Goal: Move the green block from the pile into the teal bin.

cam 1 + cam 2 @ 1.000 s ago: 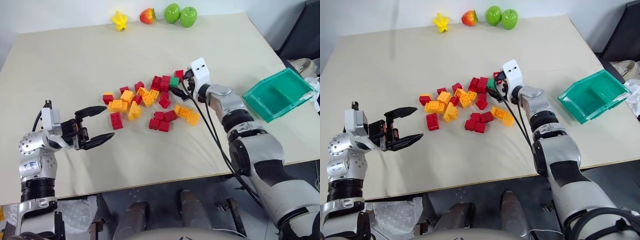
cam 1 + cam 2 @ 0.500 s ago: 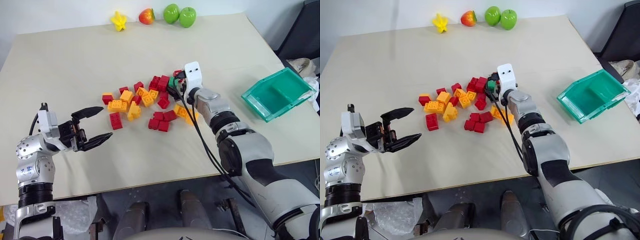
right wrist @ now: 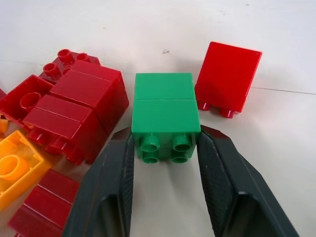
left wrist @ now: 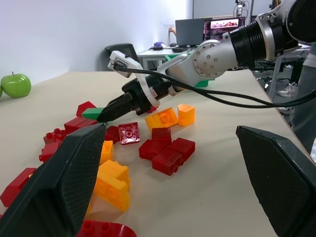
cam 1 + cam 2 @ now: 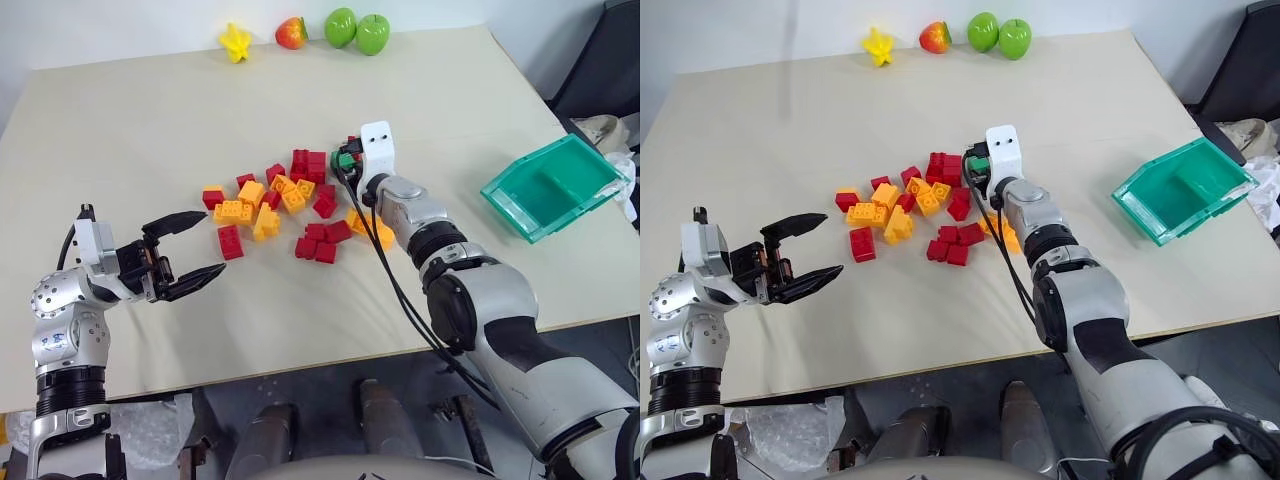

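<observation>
right gripper (image 3: 165, 148) clamped on small dark green studded plastic brick (image 3: 165, 112) at far edge of red and yellow-orange brick pile (image 5: 280, 205) | left gripper (image 5: 198, 247) spread wide, empty | translucent teal rectangular plastic bin (image 5: 556, 186) well apart

Both arms (image 5: 500, 320) are built of rounded silver-grey shells joined by black ribbed rings. A white boxy camera housing (image 5: 376, 146) with two small dark dots sits on the right wrist, and black cables (image 5: 400, 290) run loosely from it along the forearm. Each end effector (image 5: 185, 252) has two black tapered fingers (image 3: 106, 192) with finely textured inner faces, and the left wrist carries a similar white block (image 5: 90, 243).
</observation>
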